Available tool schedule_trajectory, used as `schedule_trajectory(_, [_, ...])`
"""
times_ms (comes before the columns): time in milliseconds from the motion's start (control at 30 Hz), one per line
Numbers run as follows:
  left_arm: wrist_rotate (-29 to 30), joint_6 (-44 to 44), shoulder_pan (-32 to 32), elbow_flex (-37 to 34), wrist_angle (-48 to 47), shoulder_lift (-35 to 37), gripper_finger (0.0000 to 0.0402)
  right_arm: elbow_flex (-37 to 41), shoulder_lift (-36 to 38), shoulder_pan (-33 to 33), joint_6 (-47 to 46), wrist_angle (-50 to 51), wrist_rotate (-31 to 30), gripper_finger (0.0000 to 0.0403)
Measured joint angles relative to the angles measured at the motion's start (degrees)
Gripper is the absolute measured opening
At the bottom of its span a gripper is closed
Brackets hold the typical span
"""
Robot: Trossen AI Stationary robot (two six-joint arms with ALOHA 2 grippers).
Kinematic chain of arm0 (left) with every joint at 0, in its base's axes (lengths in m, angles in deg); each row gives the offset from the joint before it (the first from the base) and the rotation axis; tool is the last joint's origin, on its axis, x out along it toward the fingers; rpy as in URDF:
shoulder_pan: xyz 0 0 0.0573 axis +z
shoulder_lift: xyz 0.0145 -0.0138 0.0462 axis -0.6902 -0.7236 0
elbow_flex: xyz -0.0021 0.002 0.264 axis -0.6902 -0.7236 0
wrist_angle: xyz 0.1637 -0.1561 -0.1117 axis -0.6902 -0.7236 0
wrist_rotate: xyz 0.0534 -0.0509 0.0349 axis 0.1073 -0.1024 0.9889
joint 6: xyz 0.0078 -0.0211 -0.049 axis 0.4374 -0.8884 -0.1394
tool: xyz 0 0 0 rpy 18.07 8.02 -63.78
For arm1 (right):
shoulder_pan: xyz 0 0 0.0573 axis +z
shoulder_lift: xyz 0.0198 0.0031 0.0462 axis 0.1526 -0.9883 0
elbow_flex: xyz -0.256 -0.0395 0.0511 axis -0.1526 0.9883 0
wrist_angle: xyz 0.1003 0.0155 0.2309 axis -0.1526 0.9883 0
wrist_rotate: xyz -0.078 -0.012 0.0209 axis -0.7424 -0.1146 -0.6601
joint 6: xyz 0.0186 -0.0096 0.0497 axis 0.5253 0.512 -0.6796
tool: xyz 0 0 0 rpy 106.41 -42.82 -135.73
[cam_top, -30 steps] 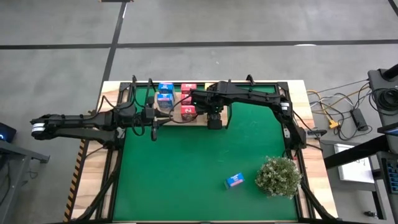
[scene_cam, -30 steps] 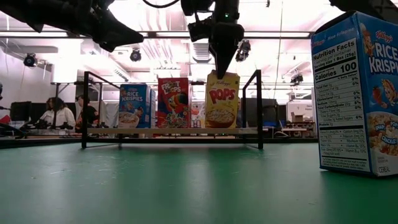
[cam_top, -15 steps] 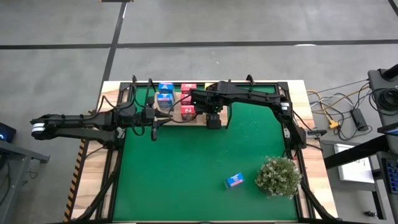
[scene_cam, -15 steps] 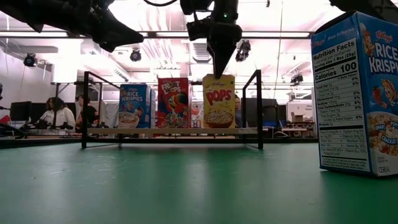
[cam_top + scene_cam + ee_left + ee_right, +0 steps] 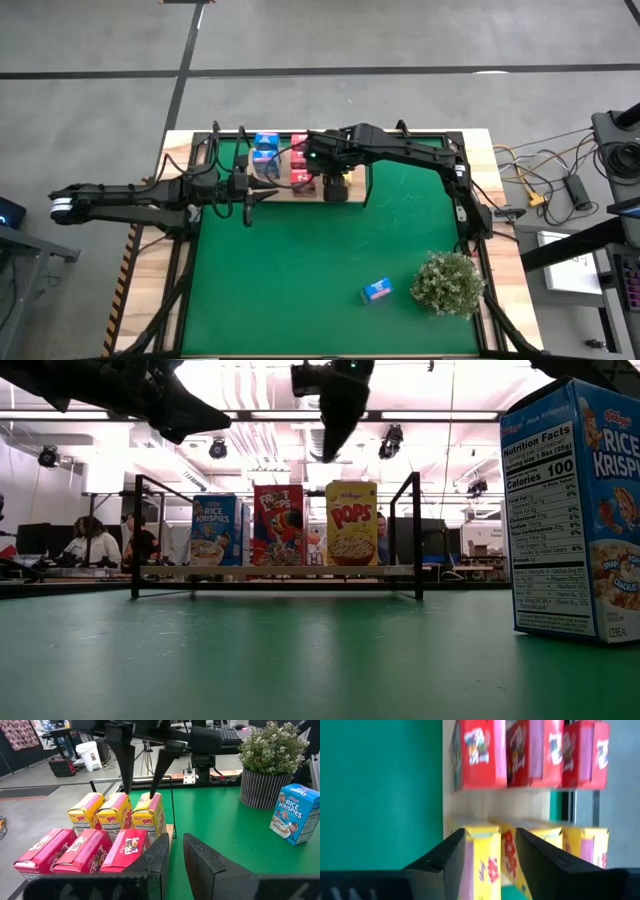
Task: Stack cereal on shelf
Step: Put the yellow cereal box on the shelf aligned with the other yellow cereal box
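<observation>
The light-wood shelf (image 5: 300, 192) with thin black posts stands at the mat's far edge. Blue (image 5: 265, 150), red (image 5: 125, 850) and yellow (image 5: 149, 815) cereal cartons stand upright on its board in rows. One more blue carton (image 5: 377, 290) lies alone on the green mat, near the plant. My right gripper (image 5: 138, 794) hangs open just above the yellow row, fingers pointing down and touching no carton; in the low view it (image 5: 330, 455) is clear of the yellow carton (image 5: 352, 523). My left gripper (image 5: 248, 200) is shut and waits at the shelf's near-left corner.
A bushy potted plant (image 5: 447, 283) stands near the mat's right near corner. The shelf's black posts (image 5: 416, 535) rise at its ends. People sit at desks (image 5: 95, 545) in the room behind. Open green mat (image 5: 300, 270) lies between the shelf and the loose carton.
My right gripper set the yellow carton down upright on the shelf's right end, let go of it and rose clear, drifting slightly toward the table's left. The carton now stands in the yellow row beside the red one.
</observation>
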Motion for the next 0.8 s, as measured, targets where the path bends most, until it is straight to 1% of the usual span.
schedule_trajectory(67, [0.00,0.00,0.00,0.00,0.00,0.00,0.0040,0.83,0.00,0.00,0.75,-1.75,0.15,0.0133])
schedule_trajectory(233, [0.00,0.00,0.00,0.00,0.00,0.00,0.0040,3.33,-0.31,-0.22,1.64,-2.97,0.42,0.0048])
schedule_trajectory(300, [0.00,-0.02,0.00,-0.01,-0.06,0.00,0.0040,4.52,-0.31,-0.33,1.96,-3.44,0.40,0.0020])
schedule_trajectory(367, [0.00,-0.02,0.00,0.00,-0.09,0.00,0.0040,5.33,-0.33,-0.35,2.11,-3.87,0.42,0.0014])
schedule_trajectory(800, [0.00,-0.04,0.00,0.00,-0.40,0.00,0.0040,5.86,-0.35,-0.37,2.22,-2.74,0.39,0.0013])
